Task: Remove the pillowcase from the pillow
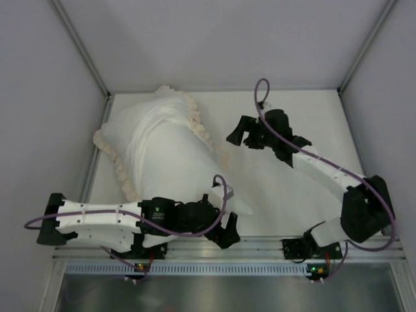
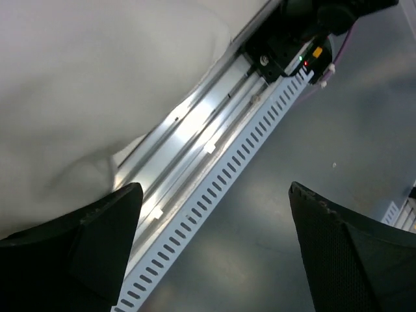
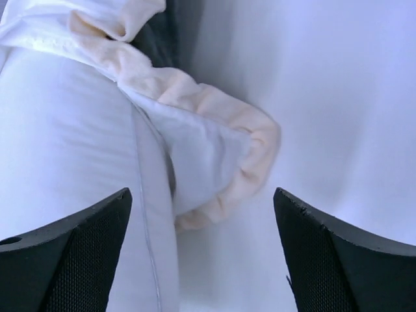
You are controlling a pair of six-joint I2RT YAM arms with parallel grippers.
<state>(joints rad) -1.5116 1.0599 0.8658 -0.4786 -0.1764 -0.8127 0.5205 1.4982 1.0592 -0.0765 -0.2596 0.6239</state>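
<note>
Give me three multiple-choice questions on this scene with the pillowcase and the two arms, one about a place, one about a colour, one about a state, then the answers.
1. Where on the table does the pillowcase lie in the top view?
A. near right corner
B. far left part
C. under the right arm

2. What colour is its ruffled border?
A. cream
B. red
C. blue

3. How do the fingers of the left gripper stand?
A. shut on the ruffle
B. shut on the pillow
C. wide apart, nothing between them

Answers:
1 B: the frilled cover sits at the far left in the top view.
2 A: the right wrist view shows the frill as pale cream.
3 C: the left wrist view shows both fingers spread above the front rail.
</note>
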